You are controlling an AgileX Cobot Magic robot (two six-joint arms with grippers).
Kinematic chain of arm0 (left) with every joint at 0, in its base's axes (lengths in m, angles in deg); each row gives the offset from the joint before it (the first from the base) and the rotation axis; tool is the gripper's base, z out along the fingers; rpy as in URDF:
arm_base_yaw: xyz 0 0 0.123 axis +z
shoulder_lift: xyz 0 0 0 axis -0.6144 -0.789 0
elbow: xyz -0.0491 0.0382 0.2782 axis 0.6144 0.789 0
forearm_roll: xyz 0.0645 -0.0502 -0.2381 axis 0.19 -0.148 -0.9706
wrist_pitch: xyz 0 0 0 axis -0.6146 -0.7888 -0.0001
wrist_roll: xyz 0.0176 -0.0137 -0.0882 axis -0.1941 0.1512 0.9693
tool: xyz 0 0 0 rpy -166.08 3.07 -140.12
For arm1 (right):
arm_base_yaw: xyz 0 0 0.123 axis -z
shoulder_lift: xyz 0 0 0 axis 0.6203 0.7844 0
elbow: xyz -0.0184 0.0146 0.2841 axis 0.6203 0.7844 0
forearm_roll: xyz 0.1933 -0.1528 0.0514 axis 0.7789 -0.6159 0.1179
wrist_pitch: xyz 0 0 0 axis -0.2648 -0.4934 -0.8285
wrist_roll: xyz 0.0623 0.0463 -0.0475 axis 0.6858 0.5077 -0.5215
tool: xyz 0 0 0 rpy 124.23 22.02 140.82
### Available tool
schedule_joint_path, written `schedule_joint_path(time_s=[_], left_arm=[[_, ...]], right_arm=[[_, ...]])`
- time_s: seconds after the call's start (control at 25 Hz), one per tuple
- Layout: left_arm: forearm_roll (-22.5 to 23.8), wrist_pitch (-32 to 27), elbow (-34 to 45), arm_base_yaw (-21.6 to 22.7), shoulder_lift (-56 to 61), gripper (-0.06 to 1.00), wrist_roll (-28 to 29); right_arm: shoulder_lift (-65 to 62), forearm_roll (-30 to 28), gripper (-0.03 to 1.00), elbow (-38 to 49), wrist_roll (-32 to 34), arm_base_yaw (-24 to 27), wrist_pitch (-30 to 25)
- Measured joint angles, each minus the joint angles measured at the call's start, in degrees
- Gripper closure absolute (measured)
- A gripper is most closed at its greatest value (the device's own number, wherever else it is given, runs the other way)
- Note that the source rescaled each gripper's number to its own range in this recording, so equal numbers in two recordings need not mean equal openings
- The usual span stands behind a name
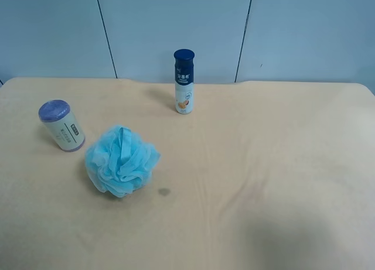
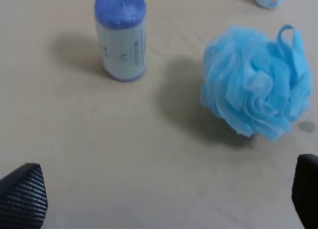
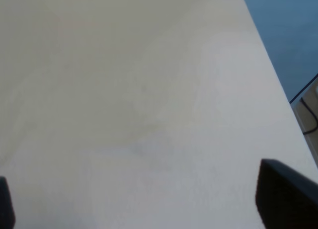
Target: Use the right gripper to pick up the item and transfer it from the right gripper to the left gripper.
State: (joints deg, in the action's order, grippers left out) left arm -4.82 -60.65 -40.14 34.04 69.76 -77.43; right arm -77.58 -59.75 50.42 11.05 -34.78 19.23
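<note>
On the beige surface (image 1: 263, 164), the item (image 1: 61, 125) stands upright near the left edge of the exterior high view, with its purple end on top. Just beside it, but not touching, lies a fluffy light-blue pouf (image 1: 122, 160). A slim white bottle (image 1: 184, 82) with a navy cap stands upright farther back, well apart from both. No arm appears in the exterior high view. In the left wrist view, the left gripper (image 2: 164, 199) is wide open and holds nothing; the item (image 2: 120, 35) and the pouf (image 2: 256, 85) are ahead of its fingers. The right gripper (image 3: 144, 204) is also open and empty, with only bare surface under it.
</note>
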Motion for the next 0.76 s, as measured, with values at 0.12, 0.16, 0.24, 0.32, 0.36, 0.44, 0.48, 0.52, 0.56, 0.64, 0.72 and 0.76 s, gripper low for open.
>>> schedule_joint_path(time_s=[0.12, 0.16, 0.24, 0.32, 0.36, 0.44, 0.48, 0.52, 0.56, 0.64, 0.72, 0.76], left_arm=[[0.0, 0.0, 0.0, 4.34, 0.0, -0.05, 0.0], [0.0, 0.0, 0.0, 5.03, 0.0, -0.05, 0.0], [0.0, 0.0, 0.0, 5.51, 0.0, -0.05, 0.0], [0.0, 0.0, 0.0, 5.58, 0.0, -0.05, 0.0], [0.0, 0.0, 0.0, 5.58, 0.0, -0.05, 0.0], [0.0, 0.0, 0.0, 5.58, 0.0, -0.05, 0.0], [0.06, 0.0, 0.0, 5.58, 0.0, -0.05, 0.0], [0.06, 0.0, 0.0, 5.58, 0.0, -0.05, 0.0], [0.06, 0.0, 0.0, 5.58, 0.0, -0.05, 0.0], [0.06, 0.0, 0.0, 5.58, 0.0, -0.05, 0.0], [0.06, 0.0, 0.0, 5.58, 0.0, -0.05, 0.0], [0.06, 0.0, 0.0, 5.58, 0.0, -0.05, 0.0]], right_arm=[[0.0, 0.0, 0.12, 0.0, 0.05, 0.0, 0.0], [0.0, 0.0, 0.12, 0.0, 0.05, 0.0, 0.0], [0.0, 0.0, 0.12, 0.0, 0.05, 0.0, 0.0], [0.0, 0.0, 0.12, 0.0, 0.16, 0.0, 0.0], [0.0, 0.0, 0.12, 0.0, 0.15, 0.0, 0.0], [0.0, 0.0, 0.12, 0.0, 0.15, 0.0, 0.0], [0.0, 0.0, 0.12, 0.0, 0.15, 0.0, 0.0], [0.0, 0.0, 0.12, 0.0, 0.15, 0.0, 0.0], [0.0, 0.0, 0.12, 0.0, 0.15, 0.0, 0.0], [0.0, 0.0, 0.12, 0.0, 0.15, 0.0, 0.0], [0.0, 0.0, 0.12, 0.0, 0.15, 0.0, 0.0], [0.0, 0.0, 0.12, 0.0, 0.15, 0.0, 0.0]])
